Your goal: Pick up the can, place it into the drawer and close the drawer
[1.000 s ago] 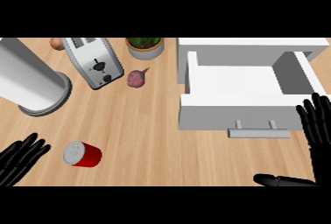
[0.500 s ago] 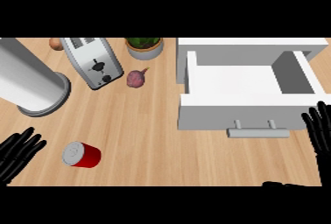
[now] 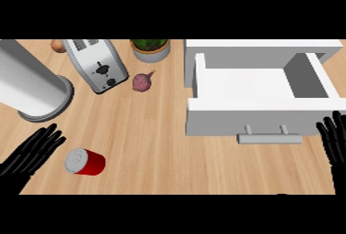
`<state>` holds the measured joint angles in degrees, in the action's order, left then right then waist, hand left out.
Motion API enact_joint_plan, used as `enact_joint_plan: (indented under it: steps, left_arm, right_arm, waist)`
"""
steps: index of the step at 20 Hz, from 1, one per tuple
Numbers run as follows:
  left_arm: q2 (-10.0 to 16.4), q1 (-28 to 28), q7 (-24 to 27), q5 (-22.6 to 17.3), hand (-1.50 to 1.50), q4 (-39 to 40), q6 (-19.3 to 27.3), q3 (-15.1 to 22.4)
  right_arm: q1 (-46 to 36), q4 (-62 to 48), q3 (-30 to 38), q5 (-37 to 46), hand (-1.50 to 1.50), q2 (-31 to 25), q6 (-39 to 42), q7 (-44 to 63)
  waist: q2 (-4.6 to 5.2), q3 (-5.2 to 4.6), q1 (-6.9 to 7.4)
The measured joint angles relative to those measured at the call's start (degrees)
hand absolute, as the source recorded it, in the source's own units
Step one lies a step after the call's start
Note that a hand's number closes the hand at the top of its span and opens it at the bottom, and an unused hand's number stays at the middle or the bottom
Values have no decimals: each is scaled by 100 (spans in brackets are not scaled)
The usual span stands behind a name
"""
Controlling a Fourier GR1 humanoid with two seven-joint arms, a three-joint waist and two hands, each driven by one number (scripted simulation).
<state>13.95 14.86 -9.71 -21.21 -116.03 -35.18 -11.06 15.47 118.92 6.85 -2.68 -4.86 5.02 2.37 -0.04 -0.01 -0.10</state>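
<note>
A red can with a silver top lies on the wooden counter at the lower left. My left hand rests open just left of it, fingers straight, a small gap between fingertips and can. The white drawer stands pulled open at the right, its inside bare, a grey handle on its front. At the right edge my right hand shows open, fingers pointing up, beside the drawer's front right corner.
A tall white cylinder stands at the left. Behind it are a silver toaster, a potted plant, a purple onion-like bulb and a small brown item at the back edge.
My right hand has slid down and toward the right edge, and its thumb has left the view. The left hand has shifted slightly. The can has not moved.
</note>
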Motion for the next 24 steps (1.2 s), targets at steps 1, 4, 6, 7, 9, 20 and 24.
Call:
enact_joint_plan:
  steps: [1,4,6,7,9,20,24]
  left_arm:
    - [-39,-37,34,40,-150,78,-33,-3]
    - [-220,-43,359,425,-150,345,-137,8]
    - [-314,-134,458,611,-150,518,-134,34]
    - [-382,-67,516,723,-150,519,-136,66]
    - [-370,-174,737,857,-150,828,-194,-38]
    - [-321,-546,1751,1644,-150,2107,-310,-323]
    - [-236,-649,2302,2000,-150,2706,-320,-398]
  right_arm:
    - [-59,-16,82,-67,-150,-30,25,48]
    - [-48,37,147,-71,-150,-25,62,111]
    - [-67,-66,263,-130,-150,-64,162,4]
    - [-79,-37,331,-187,-150,-92,195,45]
    - [0,3,315,-174,-150,-46,232,25]
    - [-74,-74,361,-57,-150,100,356,-40]
    - [-54,-137,453,-132,-150,102,472,-107]
  waist:
    - [1,1,2]
    - [0,0,4]
    - [1,0,3]
    - [1,1,5]
    - [-1,-1,-1]
    - [3,1,-1]
    - [2,-2,-3]
